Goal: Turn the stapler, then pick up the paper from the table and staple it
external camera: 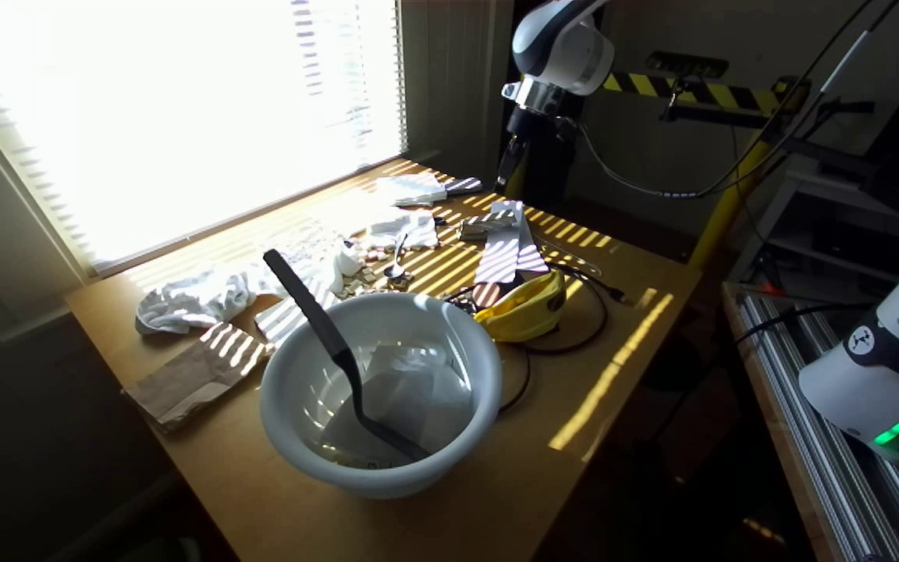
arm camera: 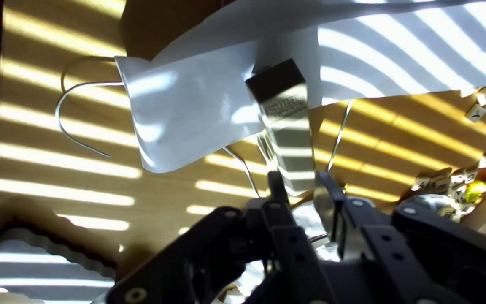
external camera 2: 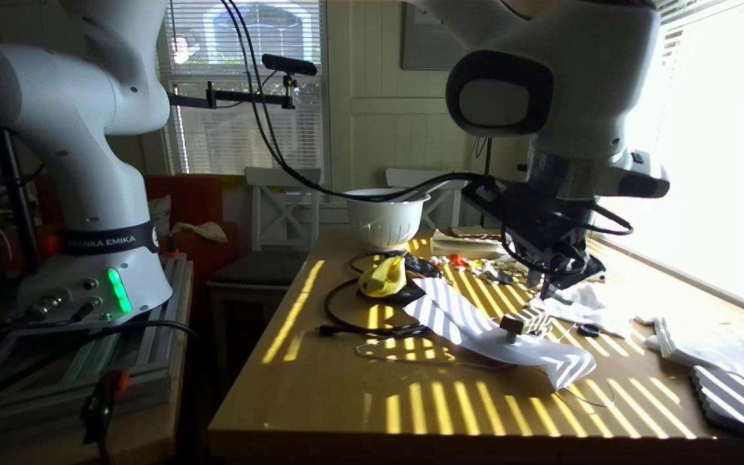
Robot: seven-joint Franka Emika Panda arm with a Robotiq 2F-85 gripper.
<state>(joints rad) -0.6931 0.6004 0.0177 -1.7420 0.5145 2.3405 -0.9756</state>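
The metallic stapler (arm camera: pixel 287 122) lies with its dark end over the paper (arm camera: pixel 192 114), a long whitish-grey sheet curled at one end; whether the sheet runs under or through the stapler I cannot tell. Both exterior views show the stapler (external camera: pixel 487 224) and the paper (external camera 2: pixel 469 326) on the wooden table (external camera 2: pixel 340 407). Pointing down, my gripper (arm camera: pixel 302 181) is above the stapler's end away from the paper. In an exterior view the gripper (external camera: pixel 501 183) appears apart from the stapler. A partial gap separates its fingers, with cloth and tabletop visible through it and nothing held.
A thin bent wire (arm camera: pixel 63 112) pokes out around the paper. Near the sheet lie a yellow banana-like object (external camera: pixel 527 307) and a black cable (external camera 2: pixel 333 310). White cloths (external camera 2: pixel 714 345), a grey scalloped object (external camera 2: pixel 733 400), letter tiles (arm camera: pixel 476 113) and a white bowl (external camera: pixel 488 390) surround the area.
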